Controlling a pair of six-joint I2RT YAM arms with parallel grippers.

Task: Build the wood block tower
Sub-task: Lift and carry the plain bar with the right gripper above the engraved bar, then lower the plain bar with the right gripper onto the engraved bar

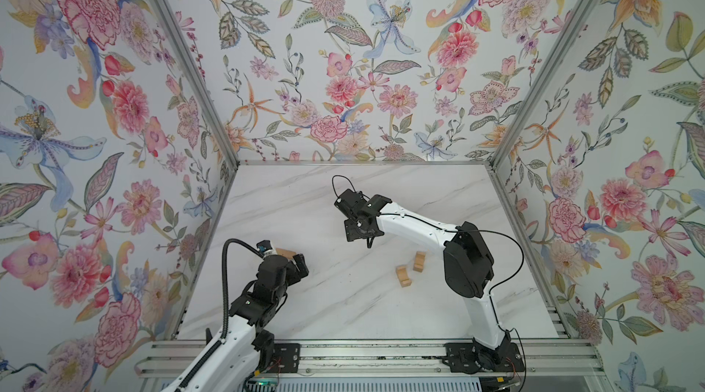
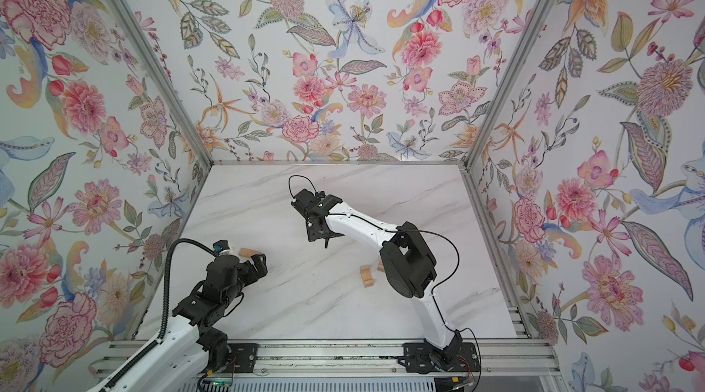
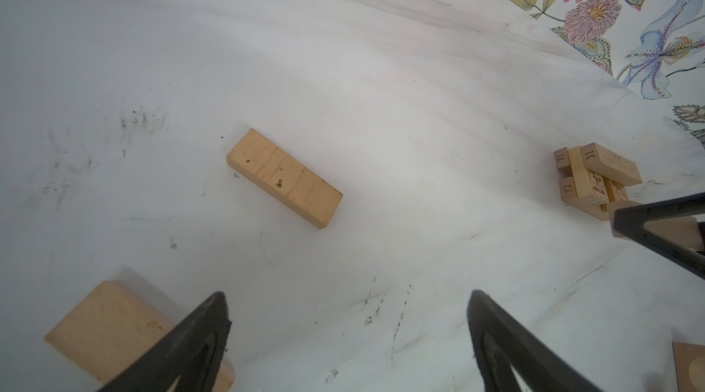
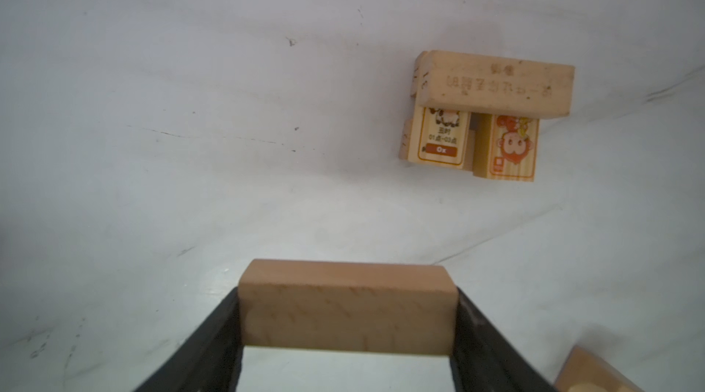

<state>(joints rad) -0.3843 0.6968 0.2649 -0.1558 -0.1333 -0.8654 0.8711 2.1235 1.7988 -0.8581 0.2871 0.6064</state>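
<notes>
The tower [image 4: 492,115] is a low stack of crossed wood blocks with printed pictures; in the left wrist view the tower [image 3: 595,180] shows numbered ends. In both top views my right gripper hides it. My right gripper [image 4: 348,294] [image 1: 360,231] [image 2: 320,231] is shut on a plain wood block [image 4: 348,308], held crosswise a short way from the tower. My left gripper [image 3: 348,294] [image 1: 299,266] [image 2: 257,264] stands open and empty above the table. A plain block [image 3: 284,178] [image 1: 286,252] lies ahead of it, and another block [image 3: 110,329] lies beside one finger.
Two notched arch blocks [image 1: 403,275] [image 1: 419,261] lie on the marble table [image 1: 343,306] beside the right arm's elbow [image 1: 467,268]. Floral walls with metal frame posts [image 1: 229,165] close in the left, far and right sides. A metal rail [image 1: 362,355] runs along the front.
</notes>
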